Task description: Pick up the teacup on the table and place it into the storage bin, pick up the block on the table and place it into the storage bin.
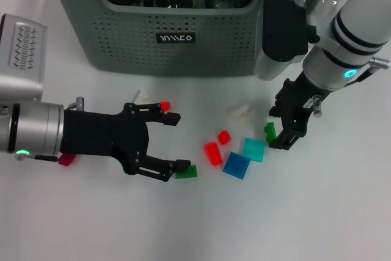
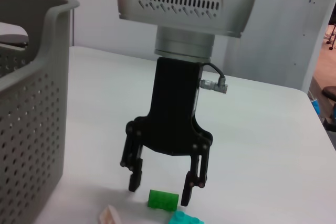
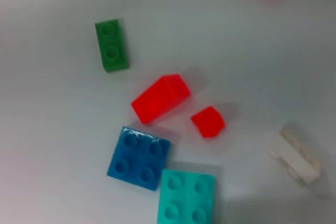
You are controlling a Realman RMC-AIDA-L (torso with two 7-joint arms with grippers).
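blocks mostly not yet binned, by the look of it: small plastic bricks lie scattered on the white desk (image 1: 342, 212). no teacup visible on the desk; dark round vessels sit in the bin, so the cup step is probably done, though i cannot tell for sure.

nearest, at 8 o'clock, left hand (image 1: 177, 142) lies low and level, fingers spread wide, nothing held; small green plastic block (image 1: 186, 172) lies on the desk below its near fingertip.

at 3 o'clock, right hand (image 1: 282, 131) points down, open, straddling another small green plastic brick (image 1: 270, 131), not yet closed on it.

far, at 12 o'clock, the large grey-green perforated plastic storage bin (image 1: 177, 47).
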